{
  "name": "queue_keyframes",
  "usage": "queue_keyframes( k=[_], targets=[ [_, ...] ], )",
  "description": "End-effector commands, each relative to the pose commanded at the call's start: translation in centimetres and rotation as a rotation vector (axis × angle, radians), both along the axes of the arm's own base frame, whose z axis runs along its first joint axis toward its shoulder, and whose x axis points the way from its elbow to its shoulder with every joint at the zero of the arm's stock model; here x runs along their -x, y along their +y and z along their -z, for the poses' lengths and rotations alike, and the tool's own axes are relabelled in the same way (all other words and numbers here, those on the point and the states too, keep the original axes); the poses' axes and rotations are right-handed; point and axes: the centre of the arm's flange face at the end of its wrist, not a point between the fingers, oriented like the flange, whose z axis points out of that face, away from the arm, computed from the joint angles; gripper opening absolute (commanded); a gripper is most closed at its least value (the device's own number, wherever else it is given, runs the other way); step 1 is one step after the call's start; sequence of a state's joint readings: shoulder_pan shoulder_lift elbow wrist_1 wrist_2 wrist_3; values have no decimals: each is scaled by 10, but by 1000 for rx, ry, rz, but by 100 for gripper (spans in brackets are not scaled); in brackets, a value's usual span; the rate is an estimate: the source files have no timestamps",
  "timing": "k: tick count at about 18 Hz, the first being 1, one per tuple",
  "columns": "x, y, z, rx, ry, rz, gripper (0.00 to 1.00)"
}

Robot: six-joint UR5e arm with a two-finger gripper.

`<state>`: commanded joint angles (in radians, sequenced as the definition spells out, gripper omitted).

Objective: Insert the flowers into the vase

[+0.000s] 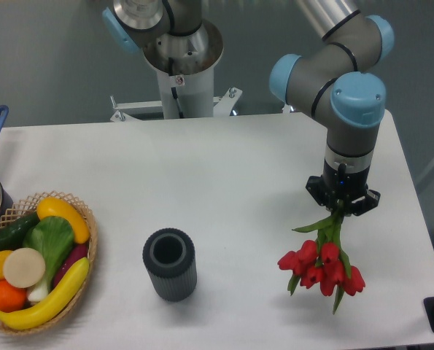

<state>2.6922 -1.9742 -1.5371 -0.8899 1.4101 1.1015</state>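
Right of the vase [170,264], end effector [342,209] grips flowers [321,263] by stems.

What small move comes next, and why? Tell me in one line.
Probably carry the flowers left toward the vase. The gripper is shut on the stems at the right of the table, buds pointing toward the camera, while the vase stands upright and open, well to the left.

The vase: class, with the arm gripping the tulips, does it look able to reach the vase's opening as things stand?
Probably yes. The vase stands upright with its mouth open, and only bare table lies between it and the gripper, whose jaws hold the flowers by the stems.
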Motion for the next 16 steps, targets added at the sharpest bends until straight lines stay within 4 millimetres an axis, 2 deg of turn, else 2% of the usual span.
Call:
queue_keyframes(
  k=[3, 5, 8, 13, 16],
  targets=[
    [-11, 23, -21, -121, -13, -26, 2],
    [-20, 36, -45, -219, -22, -35, 2],
    [-37, 63, -71, -416, -123, 27, 2],
    [-58, 84, -94, -645, -307, 93, 3],
    [-86, 107, -112, -731, -336, 192, 3]
  ],
)
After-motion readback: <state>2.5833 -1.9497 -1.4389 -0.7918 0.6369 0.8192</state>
